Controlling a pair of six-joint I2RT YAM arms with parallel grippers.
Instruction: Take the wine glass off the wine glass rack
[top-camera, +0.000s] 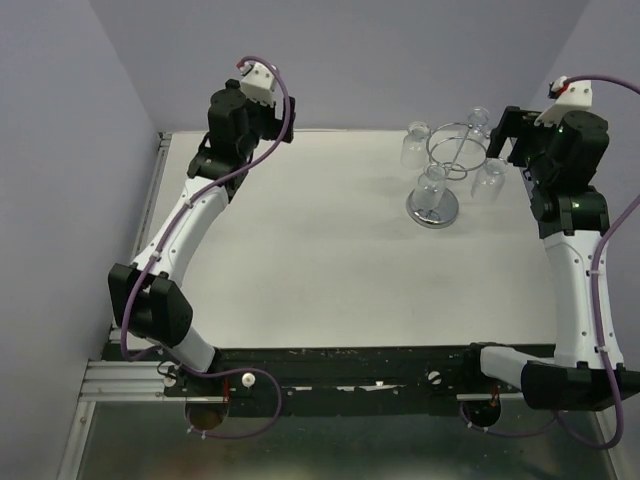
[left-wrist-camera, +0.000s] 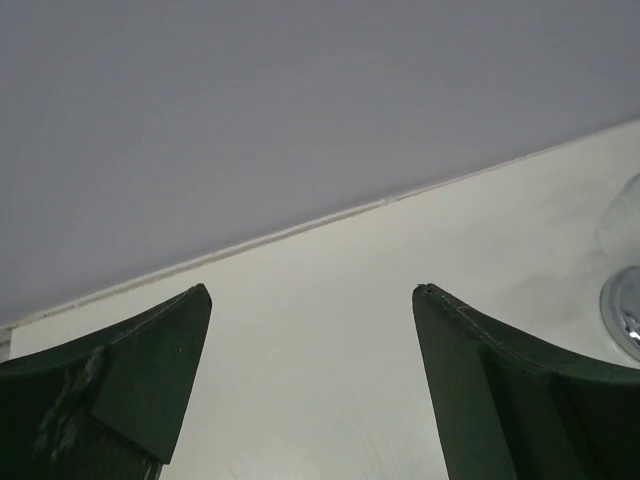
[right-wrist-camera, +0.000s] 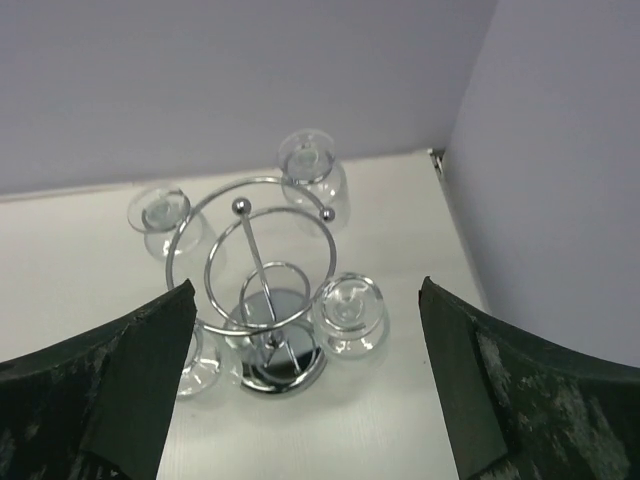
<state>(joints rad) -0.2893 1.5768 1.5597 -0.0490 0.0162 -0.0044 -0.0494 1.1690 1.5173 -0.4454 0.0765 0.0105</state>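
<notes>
The chrome wine glass rack (top-camera: 447, 160) stands at the back right of the table on its round mirrored base (top-camera: 432, 208). Several clear wine glasses hang upside down from its ring; the nearest to my right gripper is a glass (top-camera: 490, 178). In the right wrist view the rack (right-wrist-camera: 262, 250) sits between my fingers, with one glass (right-wrist-camera: 348, 312) closest, apart from both fingers. My right gripper (top-camera: 503, 136) (right-wrist-camera: 308, 285) is open and empty, just right of the rack. My left gripper (top-camera: 276, 124) (left-wrist-camera: 310, 288) is open and empty at the back left, far from the rack.
Purple walls close the table (top-camera: 320, 260) at the back and both sides. The right wall (right-wrist-camera: 560, 170) runs close beside my right gripper. The rack's base edge (left-wrist-camera: 625, 310) shows at the right border of the left wrist view.
</notes>
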